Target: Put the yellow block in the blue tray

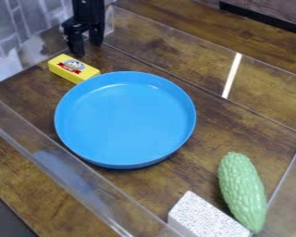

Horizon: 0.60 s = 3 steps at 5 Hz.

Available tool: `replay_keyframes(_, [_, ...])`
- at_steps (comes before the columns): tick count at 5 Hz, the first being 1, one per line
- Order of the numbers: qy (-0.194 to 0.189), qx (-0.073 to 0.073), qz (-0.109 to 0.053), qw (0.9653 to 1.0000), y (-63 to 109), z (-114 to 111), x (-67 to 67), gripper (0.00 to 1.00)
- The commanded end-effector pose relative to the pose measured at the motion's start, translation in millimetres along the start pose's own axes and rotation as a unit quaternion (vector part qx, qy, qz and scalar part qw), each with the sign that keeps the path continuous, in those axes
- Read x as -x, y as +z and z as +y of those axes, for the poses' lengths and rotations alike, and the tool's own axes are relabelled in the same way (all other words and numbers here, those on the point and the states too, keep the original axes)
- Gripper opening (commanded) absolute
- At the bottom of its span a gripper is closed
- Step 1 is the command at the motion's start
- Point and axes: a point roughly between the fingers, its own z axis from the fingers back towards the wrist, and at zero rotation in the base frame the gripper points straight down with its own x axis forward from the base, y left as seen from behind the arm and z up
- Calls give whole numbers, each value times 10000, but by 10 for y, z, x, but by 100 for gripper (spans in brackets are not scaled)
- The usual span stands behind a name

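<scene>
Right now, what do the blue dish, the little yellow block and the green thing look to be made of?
The blue dish looks like smooth plastic with an even matte colour. The yellow block seems painted wood or plastic and carries a printed label. The green thing is bumpy, probably a rubbery toy vegetable; I cannot be sure.

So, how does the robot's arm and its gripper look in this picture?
Only the lower end of the arm shows, at the top left. The gripper is black all over: a blocky, boxy body with two short dark jaws below it. No cables, markings or labels can be made out at this size.
</scene>
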Motion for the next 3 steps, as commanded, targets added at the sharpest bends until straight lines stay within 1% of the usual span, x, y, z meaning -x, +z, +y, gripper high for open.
replay_keyframes(1, [-213, -337, 109, 9991, 144, 72, 37, 100])
replay_keyframes(3, [-270, -356, 151, 9989, 129, 184, 43, 100])
